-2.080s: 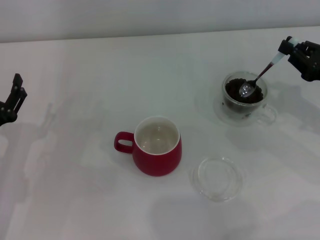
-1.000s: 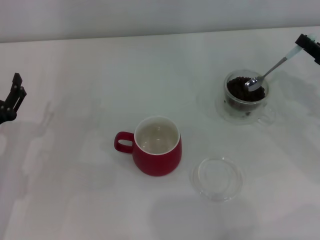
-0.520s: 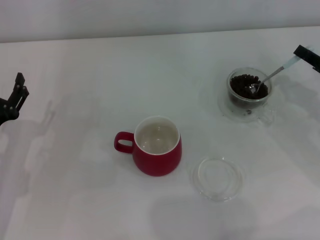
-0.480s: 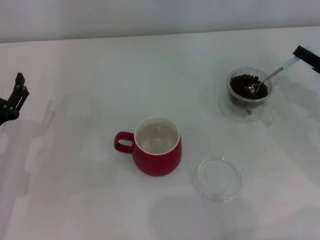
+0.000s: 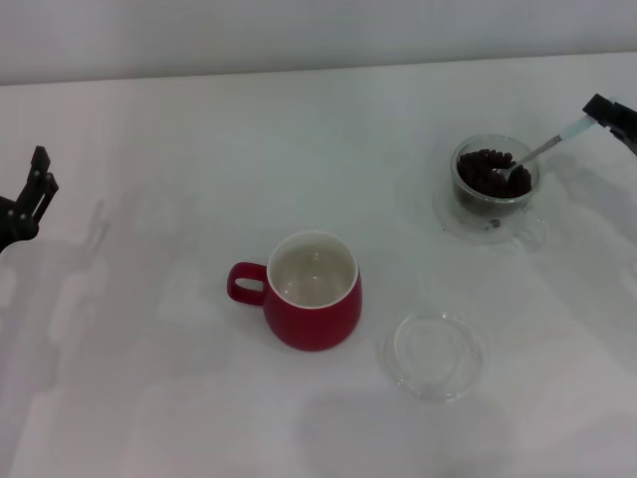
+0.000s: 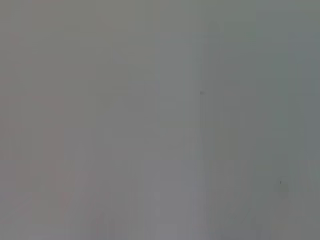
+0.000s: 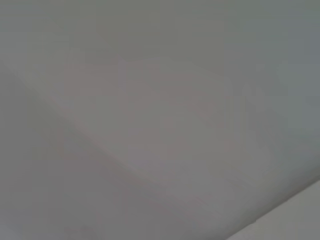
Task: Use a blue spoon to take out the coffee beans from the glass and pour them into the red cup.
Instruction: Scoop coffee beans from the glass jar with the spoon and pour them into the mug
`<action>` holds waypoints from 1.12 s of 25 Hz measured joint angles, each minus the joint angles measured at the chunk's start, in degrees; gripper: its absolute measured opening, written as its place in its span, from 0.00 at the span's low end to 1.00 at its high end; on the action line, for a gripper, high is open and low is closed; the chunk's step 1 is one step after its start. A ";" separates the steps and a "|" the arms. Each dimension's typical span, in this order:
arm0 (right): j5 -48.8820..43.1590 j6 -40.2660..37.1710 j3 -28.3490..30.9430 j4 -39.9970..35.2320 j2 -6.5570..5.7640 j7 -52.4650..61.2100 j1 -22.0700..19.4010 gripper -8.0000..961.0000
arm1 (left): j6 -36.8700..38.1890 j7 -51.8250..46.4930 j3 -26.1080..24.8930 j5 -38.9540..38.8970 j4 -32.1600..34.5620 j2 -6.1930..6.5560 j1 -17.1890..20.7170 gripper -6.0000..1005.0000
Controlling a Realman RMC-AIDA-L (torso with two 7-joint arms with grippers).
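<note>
In the head view the red cup [image 5: 315,291] stands near the table's middle, its white inside bare and its handle to the left. The glass [image 5: 494,186] stands at the right rear and holds a heap of coffee beans [image 5: 488,169]. The blue spoon [image 5: 537,151] slants from the beans up to my right gripper [image 5: 609,113] at the right edge, which is shut on the spoon's pale handle; the metal bowl lies on the beans. My left gripper [image 5: 30,194] is parked at the left edge. Both wrist views show only blank grey.
A flat clear glass saucer [image 5: 434,355] lies on the white table [image 5: 179,378] in front and right of the red cup.
My right gripper has drawn back toward the right edge, flattening the spoon. The spoon bowl has shifted toward the right side of the beans. The glass has moved slightly back. The left arm has stayed put.
</note>
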 joint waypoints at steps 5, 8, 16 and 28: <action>-0.13 -0.20 0.09 1.25 -0.23 2.39 -0.01 0.16 | -0.08 0.00 0.00 0.00 0.00 -0.03 0.14 0.84; -0.13 -0.42 0.32 2.11 -0.45 3.41 -0.02 0.16 | -0.28 0.00 0.00 0.02 0.00 -0.04 0.11 0.84; 0.45 -2.75 0.68 2.38 -0.17 6.13 -0.87 0.16 | -1.47 0.00 0.00 0.30 0.17 -0.04 -0.05 0.84; 0.60 -3.15 2.79 3.57 -0.10 6.41 -1.01 0.16 | -2.02 0.00 0.04 0.36 0.26 -0.04 -0.17 0.84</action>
